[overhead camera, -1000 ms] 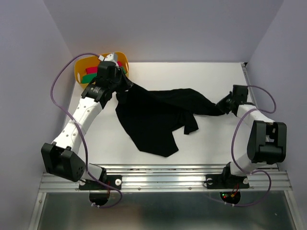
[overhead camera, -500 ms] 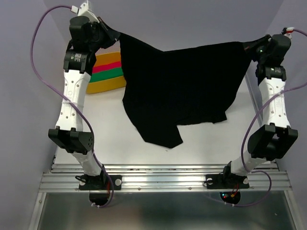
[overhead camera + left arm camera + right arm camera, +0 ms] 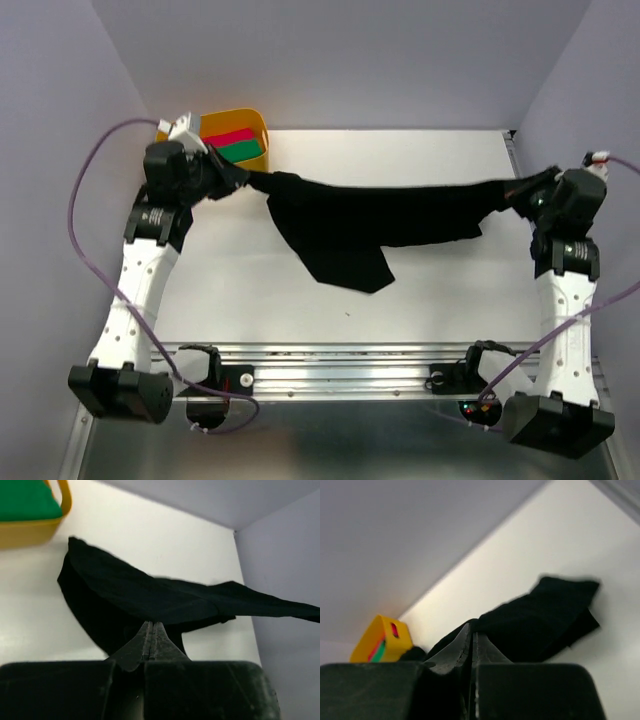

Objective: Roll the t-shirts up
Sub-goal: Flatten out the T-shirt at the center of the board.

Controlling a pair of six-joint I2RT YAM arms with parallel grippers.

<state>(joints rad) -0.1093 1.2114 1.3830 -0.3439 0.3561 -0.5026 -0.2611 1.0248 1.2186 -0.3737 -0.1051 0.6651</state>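
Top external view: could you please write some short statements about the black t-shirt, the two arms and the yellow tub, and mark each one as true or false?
1. The left jaws and the right jaws are both shut on the plain black t-shirt of soft cloth, which is stretched between them. True.
2. The black t-shirt is already rolled into a tight roll. False: it is spread out, with one part hanging down over the white table.
3. The yellow plastic tub stands at the table's far left corner. True.
4. The tub is empty. False: green and red cloth lies in it.
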